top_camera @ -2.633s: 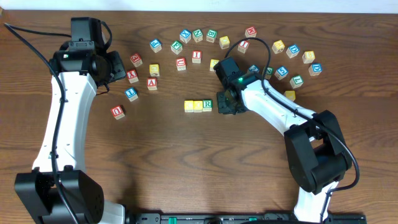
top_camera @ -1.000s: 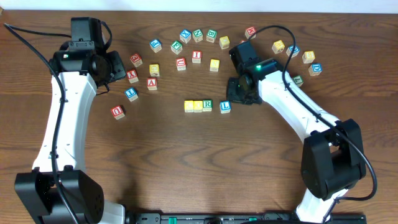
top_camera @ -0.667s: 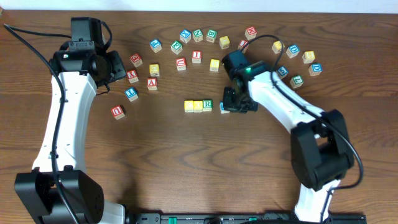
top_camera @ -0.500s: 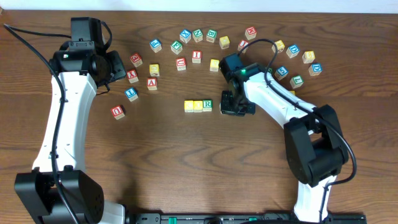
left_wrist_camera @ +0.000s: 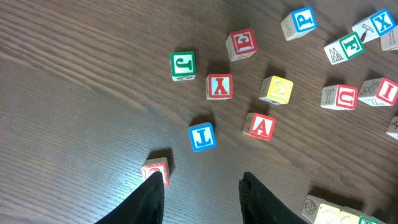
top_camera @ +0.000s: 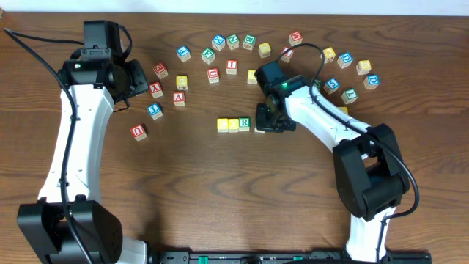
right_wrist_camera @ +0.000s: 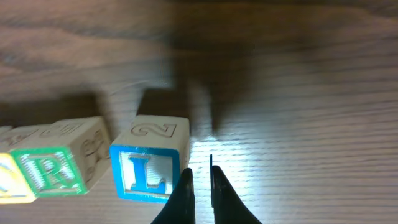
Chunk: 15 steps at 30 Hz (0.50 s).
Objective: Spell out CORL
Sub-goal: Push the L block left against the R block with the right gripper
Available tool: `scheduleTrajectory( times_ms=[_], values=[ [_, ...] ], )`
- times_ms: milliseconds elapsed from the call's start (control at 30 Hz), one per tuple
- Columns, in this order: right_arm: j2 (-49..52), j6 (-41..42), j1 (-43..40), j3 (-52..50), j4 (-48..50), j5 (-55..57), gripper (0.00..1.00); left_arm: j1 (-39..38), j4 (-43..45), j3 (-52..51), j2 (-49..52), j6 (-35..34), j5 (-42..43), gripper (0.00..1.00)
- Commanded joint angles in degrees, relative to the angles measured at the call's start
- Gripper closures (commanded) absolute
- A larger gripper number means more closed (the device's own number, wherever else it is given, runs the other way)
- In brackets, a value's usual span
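1 row of cubes [top_camera: 234,125] on brown wood-grain table [top_camera: 220,191]; right claw [right_wrist_camera: 199,177] clenched empty beside L [right_wrist_camera: 146,171], left claw [left_wrist_camera: 201,182] released.

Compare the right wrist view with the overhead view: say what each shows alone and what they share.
Only the right wrist view shows the blue L block, close beside the green R block, with the right end effector nearly closed next to it, gripping nothing. Only the overhead view shows both yellow blocks whole at the row's start, the loose blocks scattered behind, and the left arm. Both show the green R block and the wooden table.
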Motion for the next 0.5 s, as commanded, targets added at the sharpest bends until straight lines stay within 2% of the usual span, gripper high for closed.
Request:
scheduleTrajectory(
  times_ms=[0, 467],
  values=[
    [0.1, 0.0, 1.4, 0.4, 0.0, -0.7, 0.94, 0.1, -0.2, -0.5, 0.8, -0.3, -0.2, 0.61],
    [0.1, -0.2, -1.5, 0.4, -0.3, -0.3, 0.94, 0.1, -0.2, -0.5, 0.8, -0.3, -0.2, 0.61]
  ],
)
